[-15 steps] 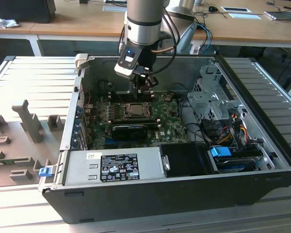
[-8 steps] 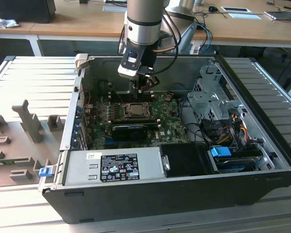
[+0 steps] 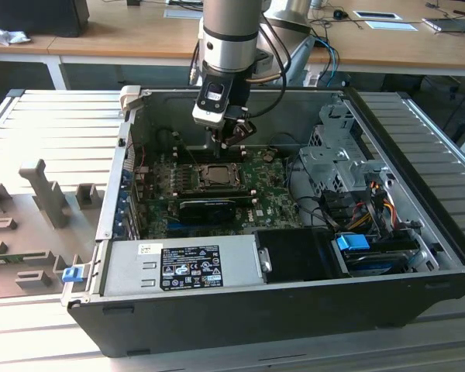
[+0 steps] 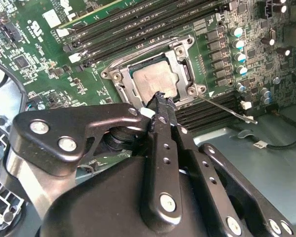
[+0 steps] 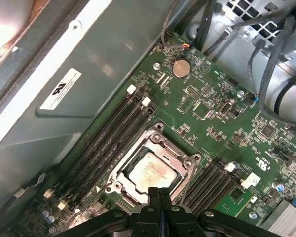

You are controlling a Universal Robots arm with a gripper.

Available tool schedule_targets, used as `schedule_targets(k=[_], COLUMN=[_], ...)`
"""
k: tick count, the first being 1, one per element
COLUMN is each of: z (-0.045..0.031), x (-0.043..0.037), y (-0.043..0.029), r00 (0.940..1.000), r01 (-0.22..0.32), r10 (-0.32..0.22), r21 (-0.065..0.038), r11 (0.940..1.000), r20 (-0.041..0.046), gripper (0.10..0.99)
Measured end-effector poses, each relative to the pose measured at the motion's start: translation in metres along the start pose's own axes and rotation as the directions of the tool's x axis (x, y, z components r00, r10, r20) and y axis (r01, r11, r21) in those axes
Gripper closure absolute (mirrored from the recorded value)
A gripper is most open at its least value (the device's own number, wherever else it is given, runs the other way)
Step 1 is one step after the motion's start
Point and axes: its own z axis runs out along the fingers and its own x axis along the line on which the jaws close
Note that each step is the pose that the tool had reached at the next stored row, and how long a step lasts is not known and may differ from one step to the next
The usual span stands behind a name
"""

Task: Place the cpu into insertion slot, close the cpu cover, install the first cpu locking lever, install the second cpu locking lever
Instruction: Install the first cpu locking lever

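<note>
First wrist view: I see the cpu (image 5: 152,173) flat, top up, square in the insertion slot (image 5: 130,159); gripper (image 5: 158,191) pressed together over its edge.

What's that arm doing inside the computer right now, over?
Gripper shut, tips at cpu cover edge. Cpu seated, cover down. One locking lever sticking out. Nothing blocking.
</note>
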Motion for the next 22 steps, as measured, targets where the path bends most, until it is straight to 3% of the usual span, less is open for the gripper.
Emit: schedule_targets(k=[10, 22], z=[0.0000, 0.0000], x=[0.0000, 0.0000], y=[0.0000, 0.0000], r00=[0.9989, 0.9919], r01=[0.047, 0.127], r10=[-0.047, -0.127], r21=[0.001, 0.003], r11=[0.9989, 0.9919], r20=[-0.0002, -0.0007], gripper=[0.980, 0.980])
